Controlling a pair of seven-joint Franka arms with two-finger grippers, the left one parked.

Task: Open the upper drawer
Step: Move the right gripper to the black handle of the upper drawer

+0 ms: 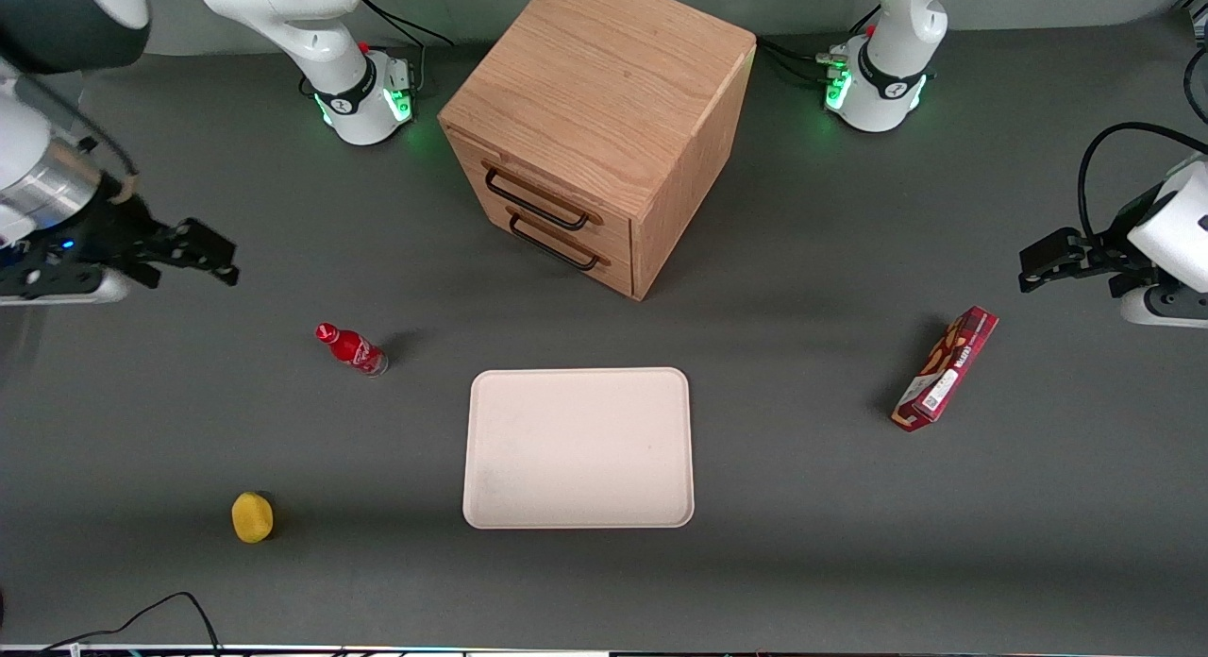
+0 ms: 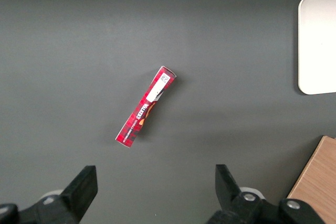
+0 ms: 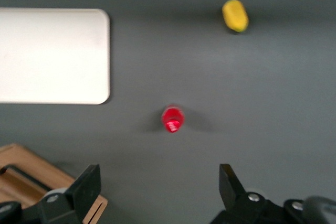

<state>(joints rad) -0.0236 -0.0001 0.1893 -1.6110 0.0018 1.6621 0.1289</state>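
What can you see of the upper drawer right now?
The upper drawer is the higher of two in the light oak cabinet, a shallow wide wooden front with a long black bar handle. It looks fully shut, flush with the cabinet face, directly above the lower drawer. Nothing touches it; the gripper hangs open, away toward the working arm's end of the table, holding nothing.

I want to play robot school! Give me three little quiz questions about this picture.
1. True or false: the upper drawer is already pulled out.
2. What does the pincer hold?
A. the red bottle
B. nothing
C. the yellow thing
3. Fill in: between the cabinet and the front camera lies a pale ____.

Key: 1 false, it sits shut with its black handle untouched. 2 B, it hangs open above the table, toward the working arm's end. 3 tray.
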